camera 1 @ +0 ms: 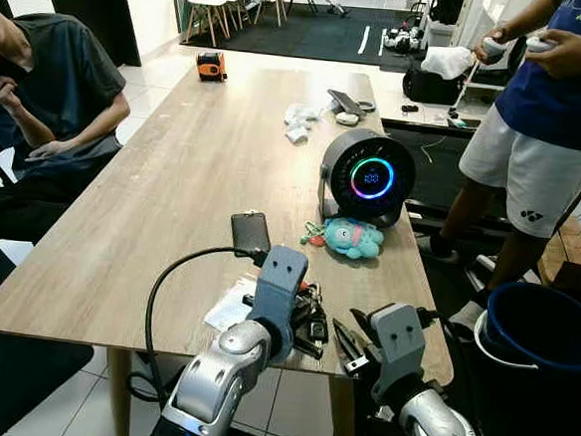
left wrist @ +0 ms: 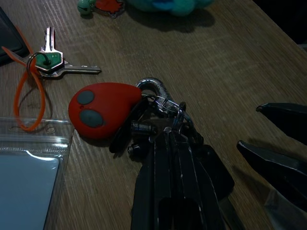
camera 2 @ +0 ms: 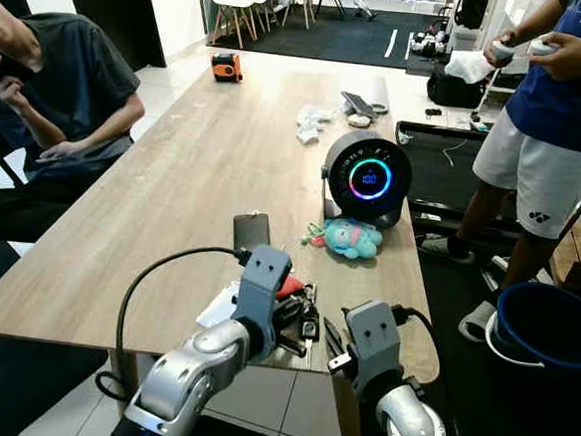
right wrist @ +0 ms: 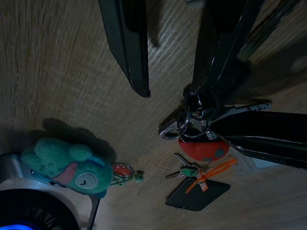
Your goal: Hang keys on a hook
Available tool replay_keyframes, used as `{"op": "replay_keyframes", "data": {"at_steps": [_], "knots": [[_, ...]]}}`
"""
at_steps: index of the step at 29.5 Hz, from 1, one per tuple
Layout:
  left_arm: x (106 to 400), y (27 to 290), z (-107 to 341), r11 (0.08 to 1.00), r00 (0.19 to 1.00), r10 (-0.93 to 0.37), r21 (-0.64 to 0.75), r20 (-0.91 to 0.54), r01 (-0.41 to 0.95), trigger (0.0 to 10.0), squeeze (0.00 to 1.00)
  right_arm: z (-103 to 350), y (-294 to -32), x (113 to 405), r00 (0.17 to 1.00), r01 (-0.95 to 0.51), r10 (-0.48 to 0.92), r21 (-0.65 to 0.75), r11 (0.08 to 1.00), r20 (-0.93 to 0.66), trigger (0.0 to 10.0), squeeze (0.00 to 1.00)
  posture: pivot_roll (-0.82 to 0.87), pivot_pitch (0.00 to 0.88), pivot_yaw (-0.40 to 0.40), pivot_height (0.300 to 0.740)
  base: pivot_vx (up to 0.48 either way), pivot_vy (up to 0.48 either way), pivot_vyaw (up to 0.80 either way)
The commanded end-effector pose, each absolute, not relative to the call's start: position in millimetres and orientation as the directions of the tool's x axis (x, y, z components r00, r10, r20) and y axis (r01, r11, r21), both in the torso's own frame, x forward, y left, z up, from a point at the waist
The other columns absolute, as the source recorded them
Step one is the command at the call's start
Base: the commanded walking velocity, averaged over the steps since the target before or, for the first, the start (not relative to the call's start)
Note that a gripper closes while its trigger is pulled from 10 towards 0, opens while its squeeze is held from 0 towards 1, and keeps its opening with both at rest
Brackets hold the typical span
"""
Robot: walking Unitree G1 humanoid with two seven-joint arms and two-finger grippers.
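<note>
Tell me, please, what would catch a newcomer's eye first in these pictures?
Probably the round black device with a glowing ring display on the wooden table, with a teal plush toy just in front of it. Nearer the table's edge, the left gripper is at a key bunch with a red fob, the right gripper open beside it, and two people flank the table.

One table [camera 1: 172,200], two key bunches [left wrist: 163,124] [left wrist: 53,64], one plush toy [camera 1: 353,238], two people [camera 1: 51,82] [camera 1: 553,107], one round fan [camera 1: 367,176].

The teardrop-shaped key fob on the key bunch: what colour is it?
The key fob is red with two grey buttons, clearest in the left wrist view.
</note>
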State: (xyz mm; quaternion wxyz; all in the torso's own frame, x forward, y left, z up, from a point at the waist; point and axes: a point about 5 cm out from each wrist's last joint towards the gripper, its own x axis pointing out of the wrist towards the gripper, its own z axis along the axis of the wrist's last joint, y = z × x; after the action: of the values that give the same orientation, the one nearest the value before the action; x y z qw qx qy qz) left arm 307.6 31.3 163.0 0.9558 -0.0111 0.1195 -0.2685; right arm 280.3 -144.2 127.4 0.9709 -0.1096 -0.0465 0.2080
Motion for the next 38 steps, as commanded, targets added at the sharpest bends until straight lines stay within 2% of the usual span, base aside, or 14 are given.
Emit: {"op": "replay_keyframes", "data": {"at_steps": [1,2,3,4,5,11,12,14,15,26,31,33,36,38], "knots": [[305.7,28.4,161.1,0.852,0.824,-0.522,-0.095,-0.221,0.515,2.2,0.0,120.8,-145.2,279.5,0.911,-0.398,0.412,-0.227,0.889,0.017,10.0,0.0,0.01,0.202,0.059,0.74,0.0,0.0,0.0],[306.2,29.8,162.2,0.856,0.83,-0.516,-0.088,-0.213,0.51,4.5,0.0,120.9,-145.2,279.6,0.911,-0.398,0.413,-0.228,0.889,0.018,10.0,0.0,0.01,0.201,0.058,0.74,0.0,0.0,0.0],[306.4,30.8,163.2,0.855,0.83,-0.518,-0.09,-0.207,0.511,10.0,0.0,121.0,-145.2,279.6,0.911,-0.398,0.413,-0.227,0.889,0.018,10.0,0.0,0.01,0.201,0.058,0.74,0.0,0.0,0.0],[306.8,32.0,164.3,0.856,0.832,-0.516,-0.087,-0.203,0.509,10.0,0.22,121.0,-145.2,279.6,0.91,-0.399,0.413,-0.228,0.888,0.018,10.0,0.0,0.01,0.201,0.058,0.74,0.0,0.0,0.0],[307.1,33.2,165.0,0.858,0.834,-0.513,-0.091,-0.202,0.506,10.0,1.0,121.0,-145.1,279.6,0.91,-0.399,0.414,-0.228,0.888,0.018,10.0,0.0,0.01,0.201,0.058,0.74,0.0,0.0,0.0],[305.7,33.3,170.8,0.849,0.829,-0.528,-0.097,-0.184,0.519,10.0,1.0,121.1,-144.9,279.8,0.908,-0.403,0.418,-0.229,0.886,0.017,10.0,0.0,0.02,0.199,0.055,0.74,0.0,0.0,0.0],[304.9,31.7,171.1,0.846,0.826,-0.533,-0.101,-0.183,0.524,10.0,0.85,121.1,-144.8,280.0,0.908,-0.404,0.419,-0.23,0.885,0.017,10.0,0.0,0.02,0.199,0.055,0.74,0.0,0.0,0.0],[304.9,31.7,171.1,0.846,0.826,-0.533,-0.101,-0.183,0.524,10.0,0.85,121.1,-144.8,280.0,0.908,-0.404,0.419,-0.23,0.885,0.017,10.0,0.0,0.02,0.199,0.055,0.74,0.0,0.0,0.0],[304.5,29.8,170.4,0.844,0.824,-0.536,-0.103,-0.184,0.526,10.0,0.0,121.2,-144.6,280.3,0.907,-0.405,0.42,-0.23,0.885,0.017,10.0,0.0,0.01,0.198,0.051,0.74,0.0,0.0,0.0],[305.5,18.9,165.0,0.844,0.82,-0.536,-0.111,-0.2,0.525,9.9,0.0,120.5,-144.8,279.5,0.906,-0.408,0.422,-0.233,0.883,0.012,10.0,0.0,0.01,0.205,0.054,0.74,0.0,0.0,0.0],[304.9,18.7,164.4,0.843,0.818,-0.538,-0.112,-0.202,0.526,7.2,0.0,120.4,-144.8,278.9,0.907,-0.407,0.421,-0.231,0.884,0.012,10.0,0.0,0.01,0.208,0.057,0.74,0.0,0.0,0.0],[303.5,18.1,164.3,0.841,0.817,-0.54,-0.115,-0.202,0.528,4.3,0.0,120.0,-144.9,278.1,0.907,-0.407,0.42,-0.231,0.884,0.011,10.0,0.0,0.01,0.211,0.056,0.74,0.0,0.0,0.0],[302.6,17.6,164.5,0.84,0.815,-0.543,-0.118,-0.201,0.53,4.0,0.0,119.9,-145.0,277.8,0.907,-0.407,0.42,-0.231,0.884,0.01,10.0,0.0,0.01,0.213,0.056,0.74,0.0,0.0,0.0],[300.0,15.7,165.7,0.836,0.812,-0.549,-0.126,-0.196,0.534,2.9,0.0,119.4,-144.9,277.7,0.907,-0.408,0.421,-0.23,0.883,0.008,10.0,0.0,0.01,0.214,0.055,0.74,0.0,0.0,0.0]]}}
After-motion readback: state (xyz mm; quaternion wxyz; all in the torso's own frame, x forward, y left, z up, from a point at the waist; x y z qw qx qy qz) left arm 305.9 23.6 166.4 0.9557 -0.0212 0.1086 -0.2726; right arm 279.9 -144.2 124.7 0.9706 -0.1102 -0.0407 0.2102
